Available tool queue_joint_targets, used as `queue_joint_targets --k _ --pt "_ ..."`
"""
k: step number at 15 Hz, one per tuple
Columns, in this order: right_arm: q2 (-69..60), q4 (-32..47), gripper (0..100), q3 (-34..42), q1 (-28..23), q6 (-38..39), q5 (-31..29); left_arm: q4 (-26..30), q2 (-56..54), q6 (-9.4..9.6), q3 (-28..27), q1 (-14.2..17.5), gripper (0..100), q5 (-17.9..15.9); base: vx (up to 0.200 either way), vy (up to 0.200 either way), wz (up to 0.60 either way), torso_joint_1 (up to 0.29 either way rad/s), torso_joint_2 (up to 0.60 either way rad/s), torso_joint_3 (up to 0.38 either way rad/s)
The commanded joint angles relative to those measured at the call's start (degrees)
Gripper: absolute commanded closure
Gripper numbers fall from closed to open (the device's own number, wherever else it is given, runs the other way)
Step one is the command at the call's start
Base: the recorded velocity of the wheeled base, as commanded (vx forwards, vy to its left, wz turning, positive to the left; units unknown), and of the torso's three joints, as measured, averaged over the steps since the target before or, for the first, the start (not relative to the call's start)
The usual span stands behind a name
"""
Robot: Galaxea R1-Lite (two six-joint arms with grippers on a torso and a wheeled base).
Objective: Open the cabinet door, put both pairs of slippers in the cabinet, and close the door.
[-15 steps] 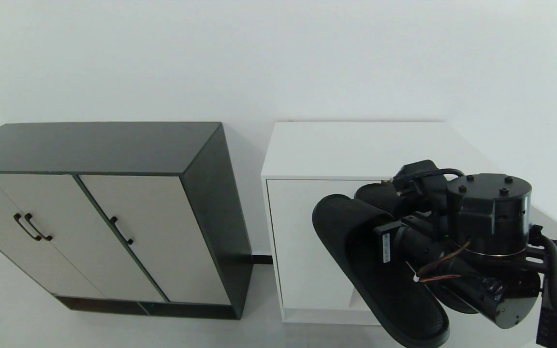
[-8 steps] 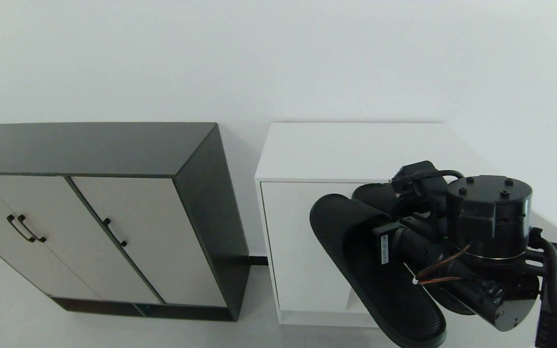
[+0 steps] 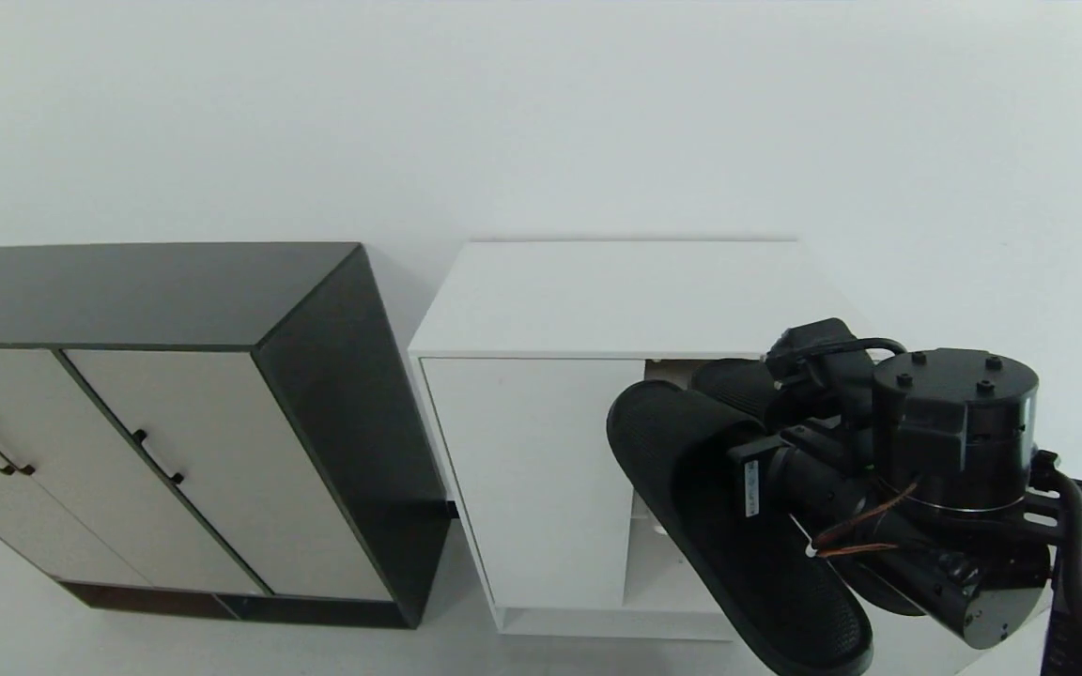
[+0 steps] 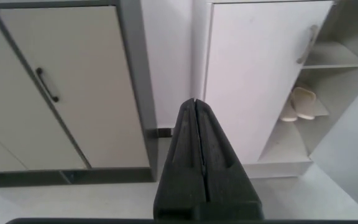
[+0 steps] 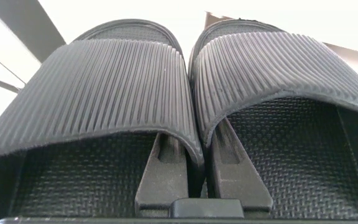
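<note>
My right gripper (image 5: 194,171) is shut on a pair of black ribbed slippers (image 3: 729,526), its fingers (image 5: 160,168) under the straps and pinching the inner walls of the two slippers (image 5: 123,81) together. It holds them in the air in front of the white cabinet (image 3: 616,291). The cabinet's left door (image 3: 522,469) is closed and its right side (image 3: 654,535) stands open. Inside, a pale pair of slippers (image 4: 300,104) lies on a shelf (image 4: 331,59). My left gripper (image 4: 195,112) is shut with nothing in it, well back from the cabinets.
A dark cabinet (image 3: 128,291) with pale doors and black handles (image 3: 158,458) stands left of the white one, a narrow gap between them. Both stand against a white wall on a light floor (image 4: 104,199).
The head camera has swung right: both cabinets slid left in the picture and the white cabinet's open side came into sight. The right gripper still holds the black slippers the same way.
</note>
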Motion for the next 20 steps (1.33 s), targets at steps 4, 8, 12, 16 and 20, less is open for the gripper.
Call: queue_joint_targets --k 4,8,12,16,20 --pt "0.6 0.0 100 0.2 0.0 0.2 0.0 0.0 0.1 -0.01 0.0 0.0 100 -0.1 0.000 -0.200 0.00 0.001 0.01 0.004" --pt "0.7 -0.1 100 0.1 0.0 0.1 -0.2 0.0 0.1 -0.10 0.0 0.0 100 -0.1 0.000 0.000 0.00 0.000 0.00 0.000" --pt "1.1 -1.1 100 1.2 0.0 -0.2 -0.1 0.0 0.1 -0.19 0.0 0.0 100 -0.1 0.000 0.000 0.00 0.000 0.00 0.000" --pt "2.2 -3.7 100 1.4 0.0 -0.5 -0.3 0.0 0.1 -0.27 0.0 0.0 100 -0.1 0.000 0.000 0.00 0.000 0.00 0.000" --pt "2.3 -3.7 100 1.7 0.0 -0.5 -0.3 0.0 0.1 -0.27 0.0 0.0 100 -0.1 0.000 0.000 0.00 0.000 0.00 0.000"
